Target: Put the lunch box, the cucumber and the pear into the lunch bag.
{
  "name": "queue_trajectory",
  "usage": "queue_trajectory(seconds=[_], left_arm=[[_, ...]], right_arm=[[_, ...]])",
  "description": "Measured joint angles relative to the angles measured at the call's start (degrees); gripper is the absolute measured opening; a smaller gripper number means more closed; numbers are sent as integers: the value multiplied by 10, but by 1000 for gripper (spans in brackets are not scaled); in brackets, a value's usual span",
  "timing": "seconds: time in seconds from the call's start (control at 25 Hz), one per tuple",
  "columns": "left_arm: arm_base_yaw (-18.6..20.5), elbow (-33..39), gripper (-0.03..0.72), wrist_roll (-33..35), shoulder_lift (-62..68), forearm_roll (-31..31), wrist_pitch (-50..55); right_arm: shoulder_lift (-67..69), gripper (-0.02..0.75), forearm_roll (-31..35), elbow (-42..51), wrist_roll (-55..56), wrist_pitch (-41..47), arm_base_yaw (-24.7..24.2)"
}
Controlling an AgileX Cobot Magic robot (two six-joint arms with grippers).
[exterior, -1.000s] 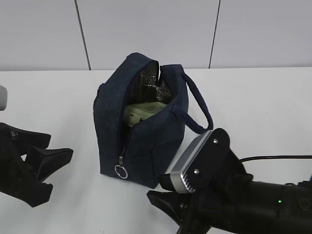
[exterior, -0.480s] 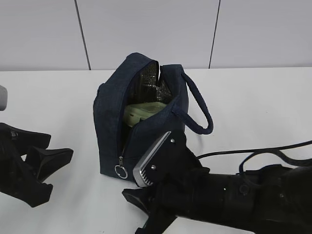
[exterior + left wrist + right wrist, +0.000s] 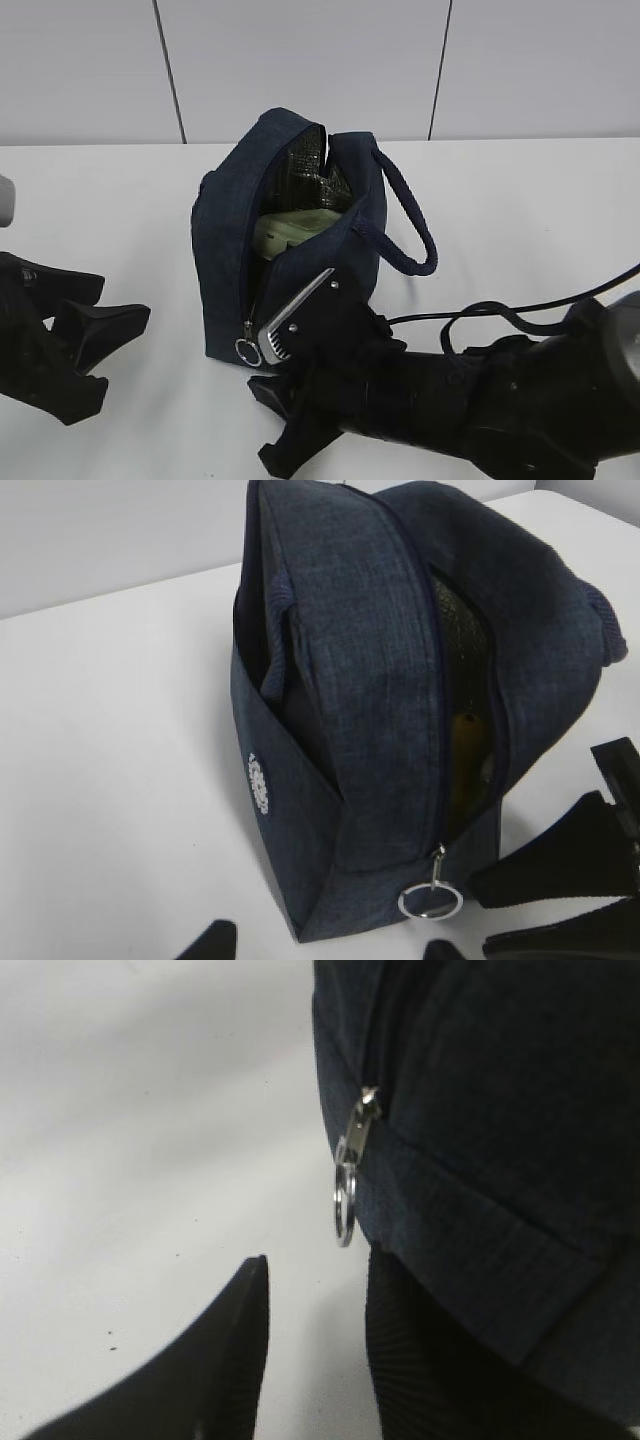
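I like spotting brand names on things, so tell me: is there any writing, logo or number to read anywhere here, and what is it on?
No readable words or numbers anywhere.
One small round white emblem on the side of the lunch bag, at in the left wrist view: too small and blurred to read; it looks like a pattern rather than letters.
The zipper ring and the table carry no marking.

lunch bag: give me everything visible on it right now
The lunch bag stands upright on the white table, dark navy denim-like fabric with silvery lining showing in its open top. The zipper is undone, its slider low at the front corner with a silver ring pull hanging. A looped strap handle droops to the right. A pale green lid and something yellow show inside. The right gripper sits open just below the ring, one finger against the fabric.
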Motion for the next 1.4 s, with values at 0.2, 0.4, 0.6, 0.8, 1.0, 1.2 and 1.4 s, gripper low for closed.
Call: queue_trajectory(seconds=[0.2, 0.4, 0.6, 0.8, 1.0, 1.2, 1.4], left_arm=[[0, 0, 342, 0, 0, 0, 0], [0, 0, 342, 0, 0, 0, 0], [0, 0, 342, 0, 0, 0, 0], [0, 0, 342, 0, 0, 0, 0], [0, 0, 342, 0, 0, 0, 0], [0, 0, 342, 0, 0, 0, 0], [0, 0, 342, 0, 0, 0, 0]], right_arm=[[1, 265, 18, -6, -12, -4, 0], [14, 265, 19, -30, -14, 4, 0], [20, 265, 19, -35, -15, 21, 0], [20, 244, 19, -35, -16, 25, 0], [21, 184, 19, -35, -16, 26, 0], [21, 179, 19, -35, -16, 23, 0], [21, 178, 19, -39, -16, 21, 0]])
